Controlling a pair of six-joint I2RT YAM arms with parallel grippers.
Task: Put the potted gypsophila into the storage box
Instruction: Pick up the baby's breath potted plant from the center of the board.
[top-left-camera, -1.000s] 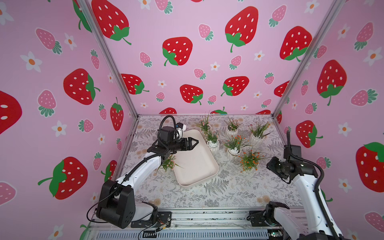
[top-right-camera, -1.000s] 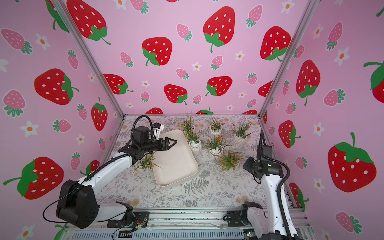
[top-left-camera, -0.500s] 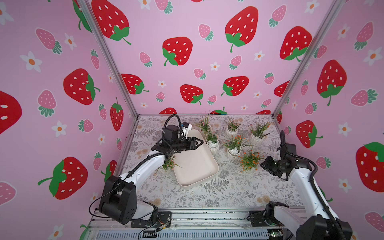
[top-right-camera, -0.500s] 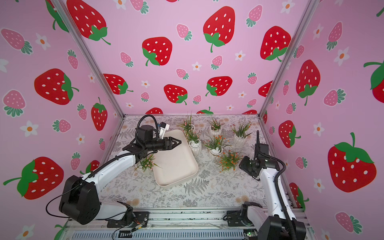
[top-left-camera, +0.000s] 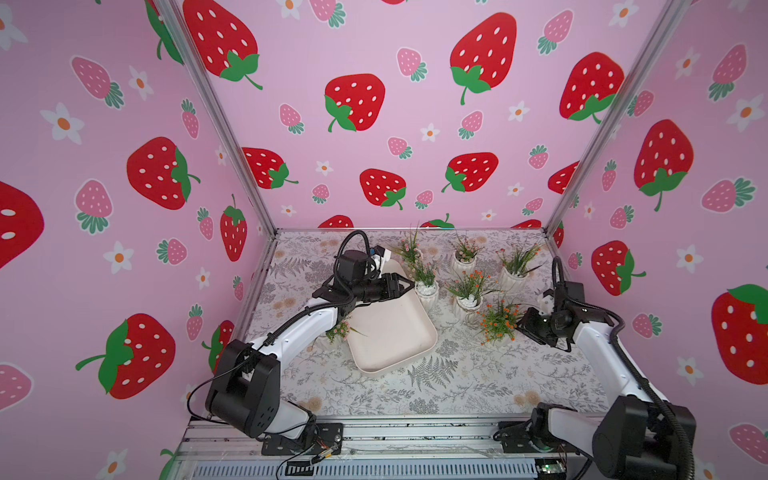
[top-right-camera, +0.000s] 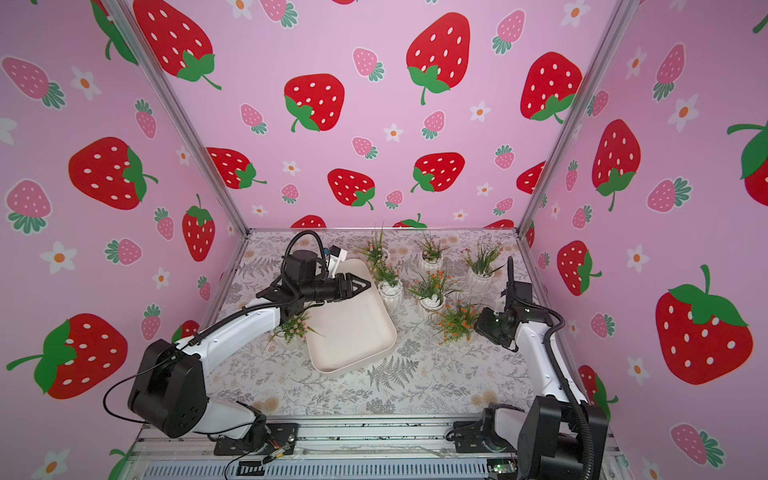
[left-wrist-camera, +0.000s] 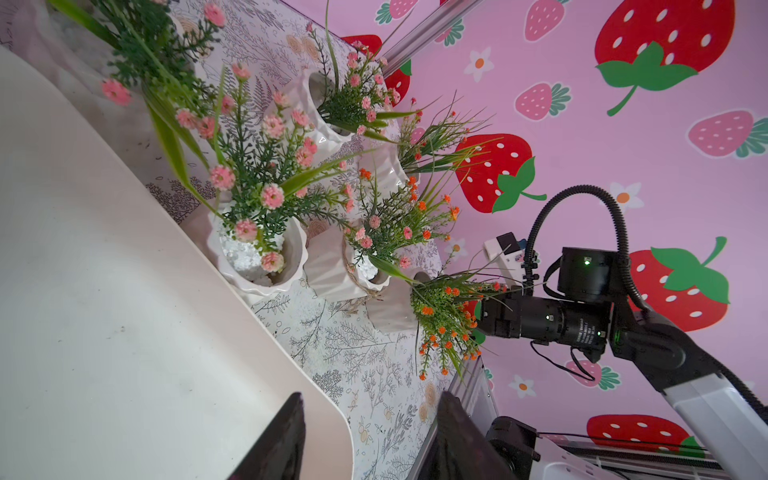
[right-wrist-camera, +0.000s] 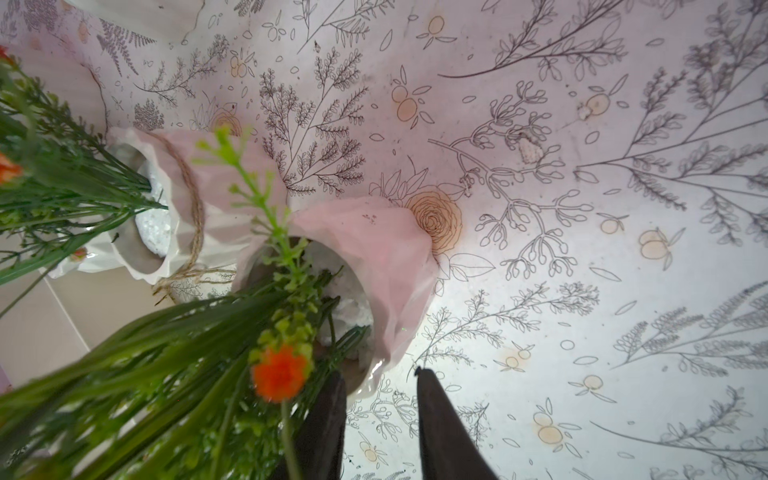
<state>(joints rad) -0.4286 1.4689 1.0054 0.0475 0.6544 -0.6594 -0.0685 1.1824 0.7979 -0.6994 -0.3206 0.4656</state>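
The storage box (top-left-camera: 395, 332) (top-right-camera: 353, 332) (left-wrist-camera: 104, 311), cream-white and empty, lies mid-table. Several potted gypsophila stand around it. My right gripper (right-wrist-camera: 379, 373) (top-left-camera: 520, 323) is at the orange-flowered pot (right-wrist-camera: 374, 257) (top-left-camera: 496, 322) (left-wrist-camera: 390, 309). Its jaws are narrow but open and straddle the pot's rim, one finger at the mouth and one outside. My left gripper (left-wrist-camera: 372, 397) (top-left-camera: 405, 284) (top-right-camera: 365, 286) hovers over the box's far end, open and empty. It points at a pink-flowered pot (left-wrist-camera: 257, 257) (top-left-camera: 426, 286).
A pot tied with twine (right-wrist-camera: 187, 208) (top-left-camera: 467, 299) stands close to the orange one. More pots (top-left-camera: 465, 257) (top-left-camera: 517, 270) line the back. Another pink-flowered pot (top-left-camera: 338, 330) (top-right-camera: 293, 328) sits under my left forearm, beside the box. Pink walls enclose the table.
My left gripper moved right along the box's far end and its jaws narrowed. My right gripper moved left into the orange-flowered plant and narrowed around the pot's rim.
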